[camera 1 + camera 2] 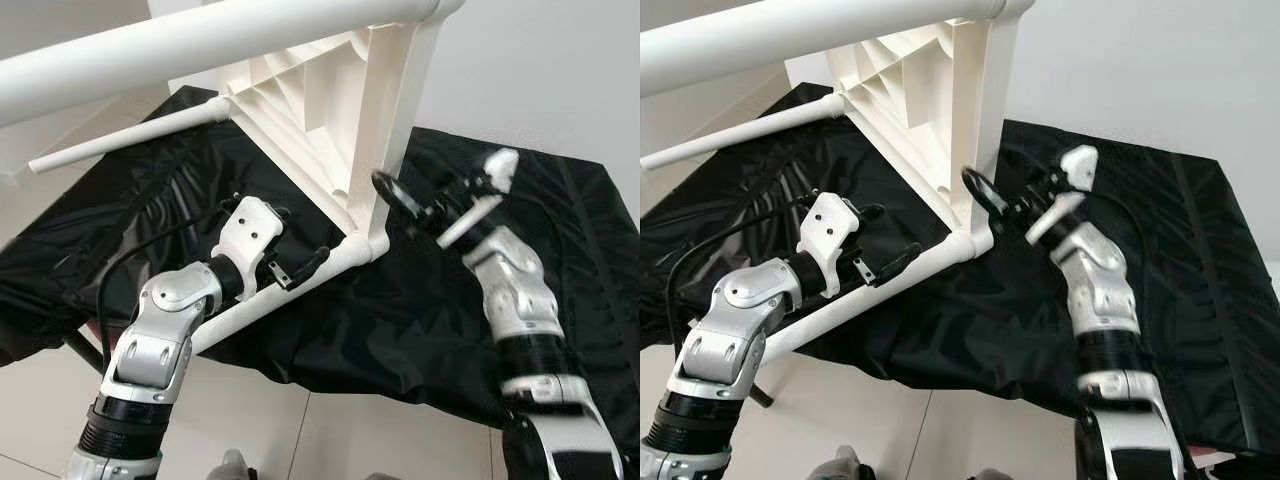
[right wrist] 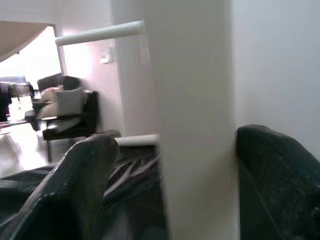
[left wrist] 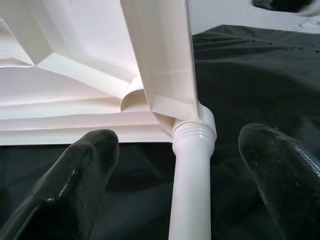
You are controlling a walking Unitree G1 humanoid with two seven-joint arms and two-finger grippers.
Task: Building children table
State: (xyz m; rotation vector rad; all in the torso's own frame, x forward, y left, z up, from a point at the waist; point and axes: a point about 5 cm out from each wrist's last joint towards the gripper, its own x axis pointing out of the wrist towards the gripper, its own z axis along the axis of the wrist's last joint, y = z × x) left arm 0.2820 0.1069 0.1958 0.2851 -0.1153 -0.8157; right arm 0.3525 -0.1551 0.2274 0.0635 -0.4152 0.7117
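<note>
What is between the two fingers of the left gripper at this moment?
In the left wrist view, the white table leg runs between the left gripper's open fingers, where it screws into the tabletop's corner socket. Neither finger touches it.

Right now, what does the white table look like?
The white table looks like plastic and is tipped on its side on a black sheet, its ribbed underside facing the robot. Round legs stick out from the corners. The left tool straddles the nearest leg, fingers open. The right tool is at the table's edge.

Home: armchair [image 2: 70,107], tiled floor [image 1: 300,440]
</note>
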